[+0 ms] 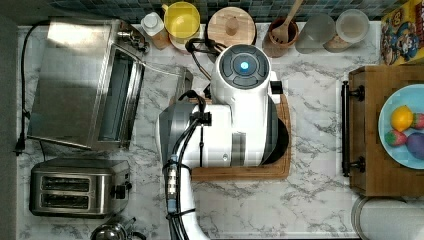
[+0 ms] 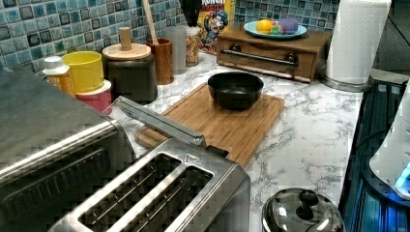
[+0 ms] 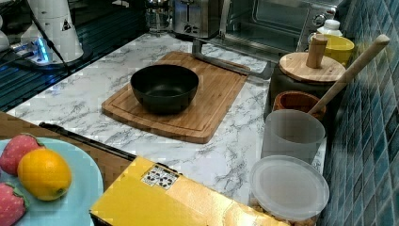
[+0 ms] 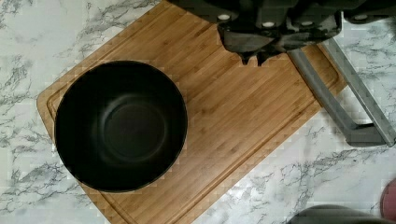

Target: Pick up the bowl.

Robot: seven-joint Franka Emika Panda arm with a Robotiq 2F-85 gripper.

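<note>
The round black bowl (image 4: 121,126) stands upright and empty on one end of a wooden cutting board (image 4: 243,116). It also appears in the left view as the bowl (image 2: 235,89) and in the right view as the bowl (image 3: 164,87). In the top view, the white arm (image 1: 240,115) hangs over the board and covers most of the bowl (image 1: 283,142), leaving a dark edge showing. My gripper (image 4: 251,58) is high above the board's bare wood, off to the side of the bowl, fingertips together and holding nothing.
An open toaster oven door (image 4: 345,107) reaches over the board's far end. A toaster (image 1: 80,187), a lidded dark canister (image 2: 129,67), a yellow cup (image 2: 87,70) and a utensil pot (image 3: 297,102) line the counter. A blue plate of fruit (image 1: 400,125) sits on a wooden box.
</note>
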